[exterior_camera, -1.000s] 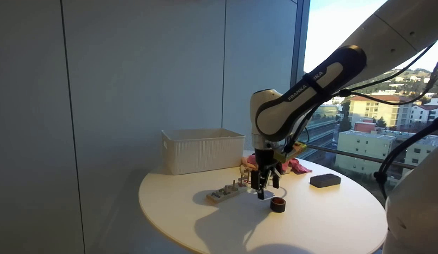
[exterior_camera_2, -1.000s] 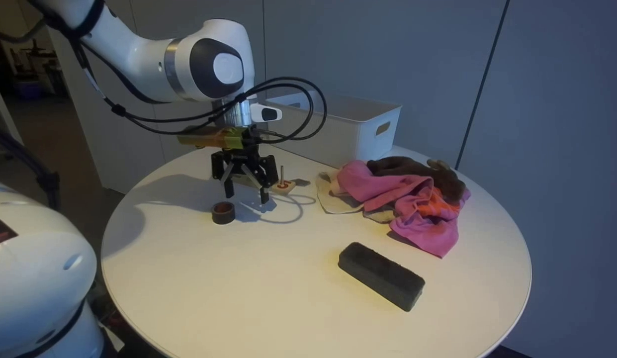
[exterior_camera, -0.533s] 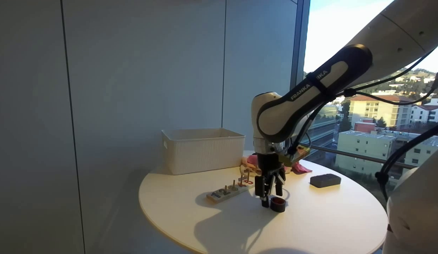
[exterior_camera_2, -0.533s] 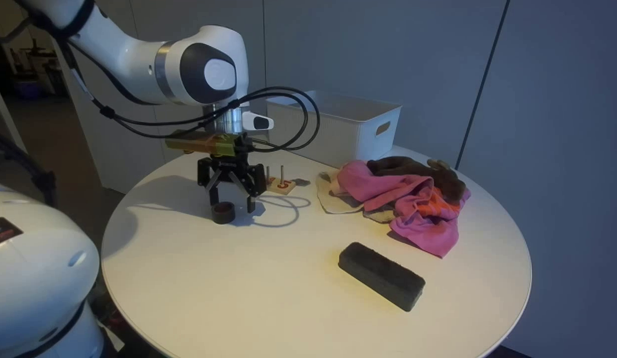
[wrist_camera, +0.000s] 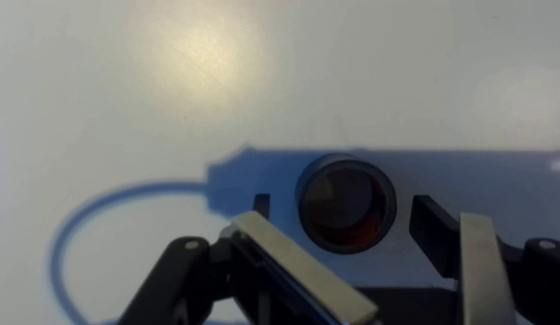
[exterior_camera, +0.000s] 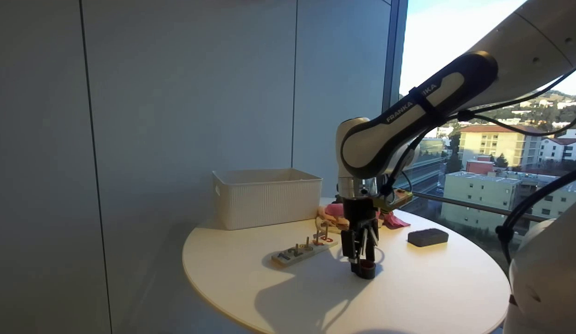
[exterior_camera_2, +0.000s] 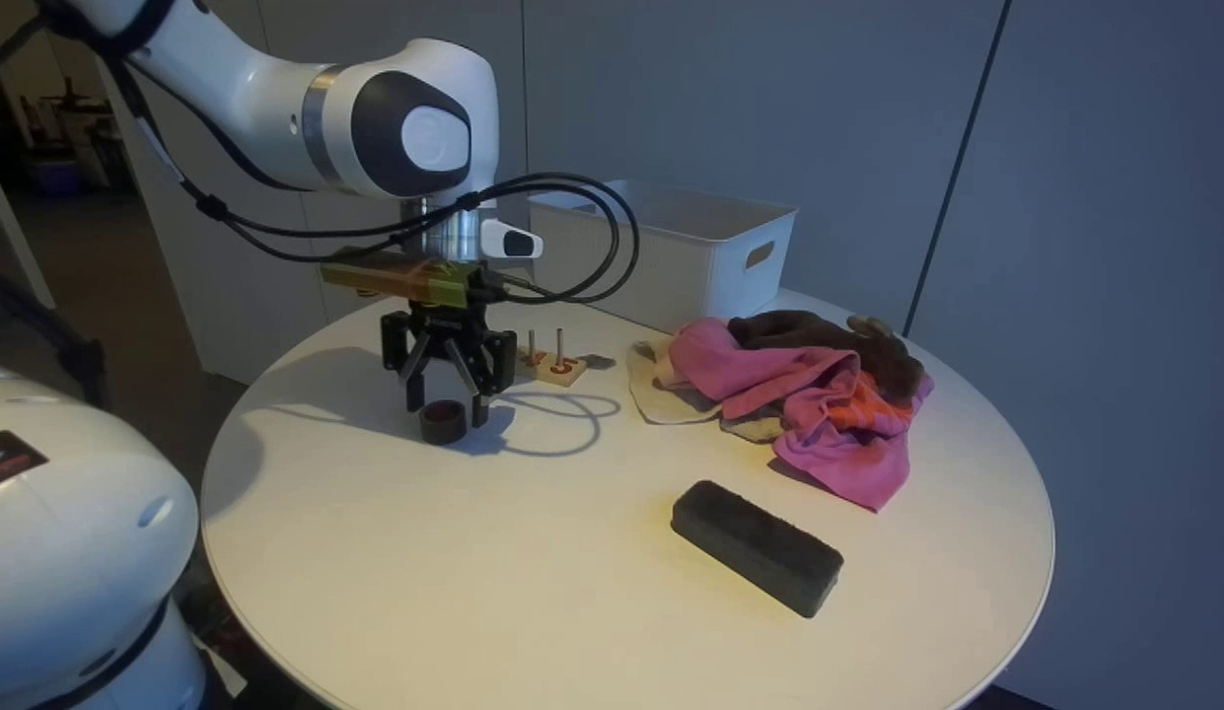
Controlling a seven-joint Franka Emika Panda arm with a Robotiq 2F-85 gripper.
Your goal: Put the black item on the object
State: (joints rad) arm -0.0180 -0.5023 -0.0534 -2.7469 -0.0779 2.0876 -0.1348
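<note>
Spread jaws leave gaps at both edges of the black ring (exterior_camera_2: 442,426).

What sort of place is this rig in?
Probably an upper-floor office or lab room, can't say which: a big window looks down on buildings, and plain grey wall panels stand behind a round white table.

Bent white arm (exterior_camera_2: 266,113), claw (exterior_camera_2: 448,407) pointing down, fingers (wrist_camera: 432,234) (both black) spread apart
</note>
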